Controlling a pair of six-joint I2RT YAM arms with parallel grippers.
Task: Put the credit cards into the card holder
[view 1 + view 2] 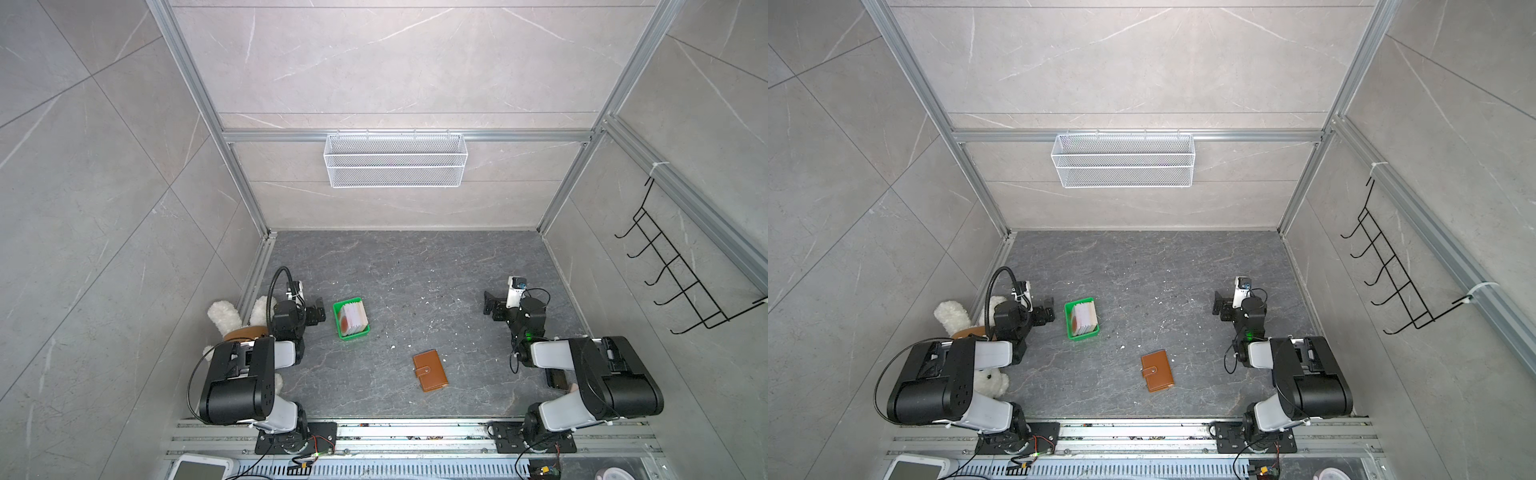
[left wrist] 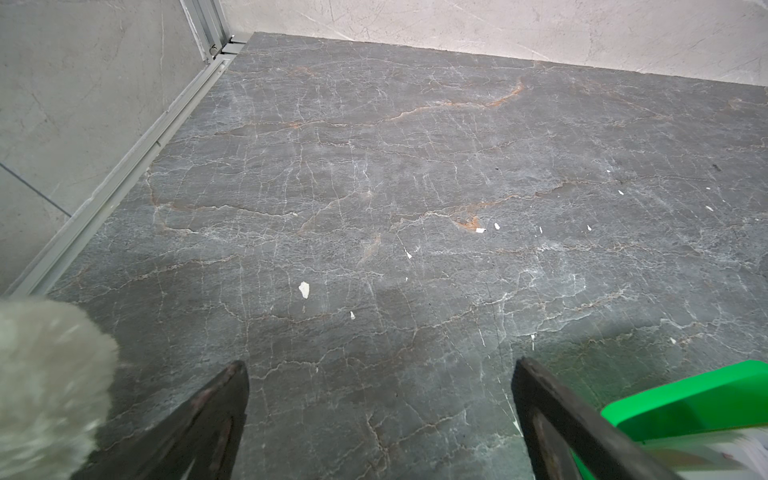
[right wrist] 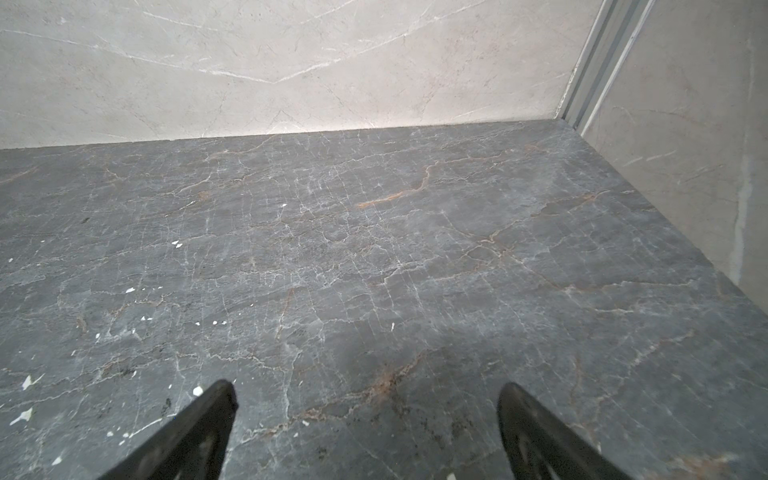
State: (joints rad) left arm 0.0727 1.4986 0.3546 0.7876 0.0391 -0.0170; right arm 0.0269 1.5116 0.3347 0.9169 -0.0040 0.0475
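Toward the desk's (image 1: 415,270) side edges, left claw (image 2: 380,365) and right claw (image 3: 368,384) released, pre-grasp. Calls for unsnapping tan leather card holder (image 1: 430,371) first.

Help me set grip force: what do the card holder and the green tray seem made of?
Card holder: probably leather or imitation, tan, matte; a snap strap closes it. Green tray: likely moulded plastic, smooth, uniformly bright green with thin crisp walls.

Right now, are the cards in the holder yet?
Not yet, nothing is done. The cards sit in the green tray, and the holder lies closed. The left gripper and right gripper are open, holding nothing. Every step is left.
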